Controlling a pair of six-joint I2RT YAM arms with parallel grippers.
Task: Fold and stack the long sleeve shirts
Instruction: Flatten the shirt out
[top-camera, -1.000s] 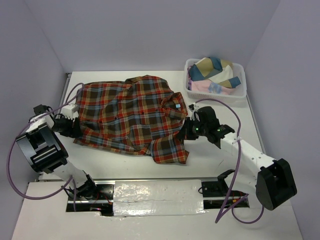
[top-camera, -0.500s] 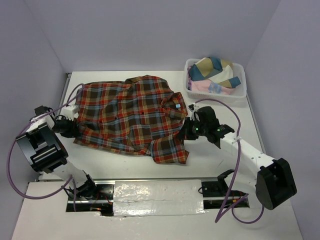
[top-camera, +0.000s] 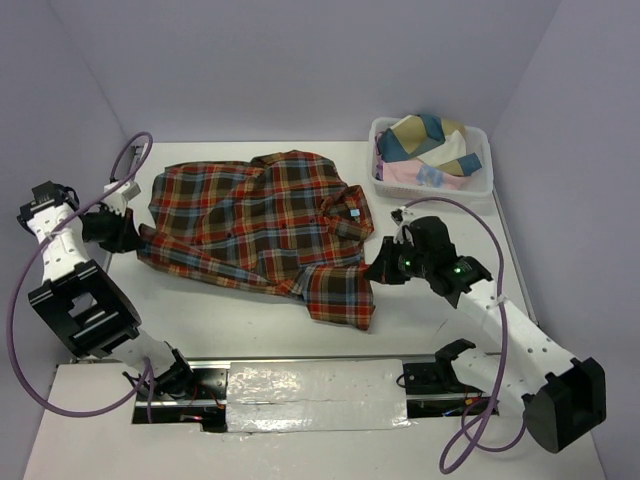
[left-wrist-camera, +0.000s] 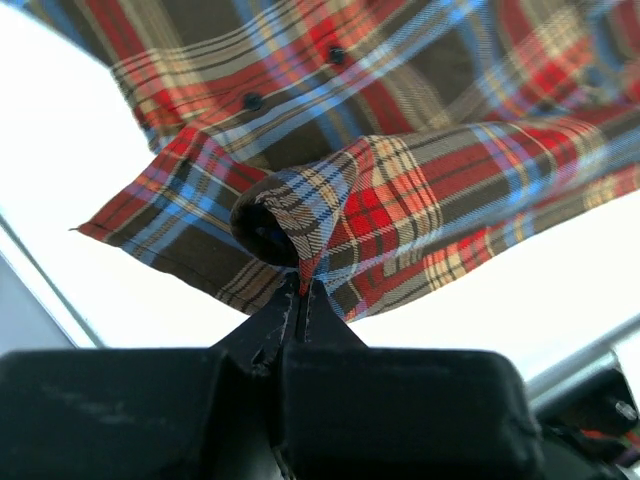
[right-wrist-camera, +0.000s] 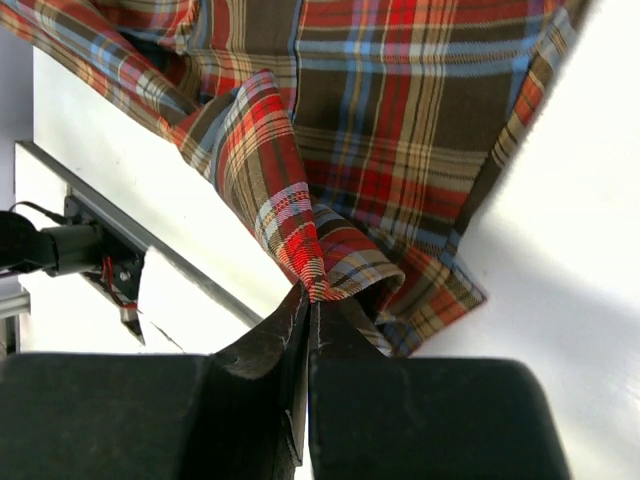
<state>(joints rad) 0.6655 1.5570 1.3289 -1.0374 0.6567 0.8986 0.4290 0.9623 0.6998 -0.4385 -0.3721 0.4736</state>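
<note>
One plaid long sleeve shirt (top-camera: 260, 225) in red-orange, brown and blue lies spread across the white table, collar toward the right. At the shirt's left edge my left gripper (top-camera: 133, 237) is shut on a pinch of the fabric (left-wrist-camera: 315, 225), lifting it off the table. On the right side my right gripper (top-camera: 377, 268) is shut on a fold of the shirt (right-wrist-camera: 300, 215) near the collar end, also raised. In both wrist views the jaws stand closed with cloth squeezed between them.
A white lattice basket (top-camera: 482, 186) with folded pastel cloths stands at the back right. Grey walls close in on the left, back and right. A metal rail (top-camera: 315, 380) runs along the table's near edge between the arm bases.
The left gripper has shut on the shirt's left edge and pulled up and leftward. The right arm has drawn its held fold slightly right. The shirt is stretched wider.
</note>
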